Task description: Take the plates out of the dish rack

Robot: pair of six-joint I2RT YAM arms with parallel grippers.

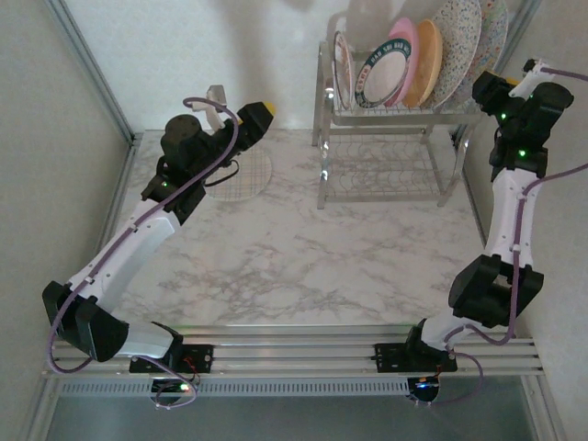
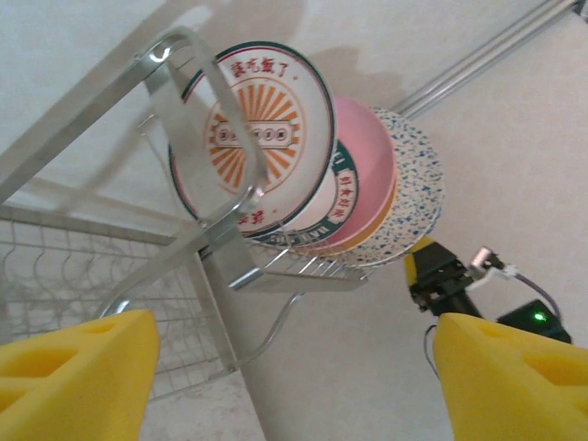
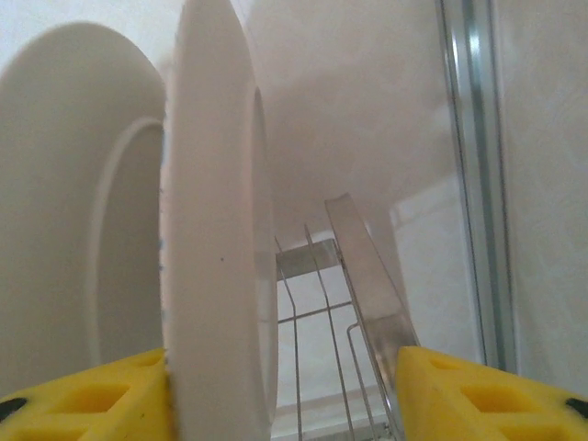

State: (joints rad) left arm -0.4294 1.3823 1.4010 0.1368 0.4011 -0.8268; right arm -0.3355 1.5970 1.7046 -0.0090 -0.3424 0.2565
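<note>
The plates stand on edge in the upper basket of the chrome dish rack (image 1: pixel 386 152), at the far right of the marble table (image 1: pixel 294 257). From the rack's left end they run: a dark green-rimmed plate with an orange sunburst centre (image 2: pixel 253 138), a white plate with a dark teal rim (image 1: pixel 381 75), a pink plate (image 2: pixel 367 165), a tan-orange plate (image 1: pixel 425 64), a speckled plate (image 1: pixel 457 48) and a patterned end plate (image 1: pixel 496 28). They lean closely together, each overlapping the next.

The right gripper (image 1: pixel 485 87) is up at the rack's right end. In its wrist view its yellow fingers (image 3: pixel 487 395) are spread wide around the rim of the end plate (image 3: pixel 216 230). The rim lies against the left-hand pad and well clear of the other, so it is not clamped.

The left gripper (image 1: pixel 260 112) is up near the rack's left end. Its yellow fingers (image 2: pixel 73 367) are wide apart and grasp nothing. Below it, a pale plate with a grid pattern (image 1: pixel 243 176) lies flat on the marble, partly hidden by the arm.
</note>
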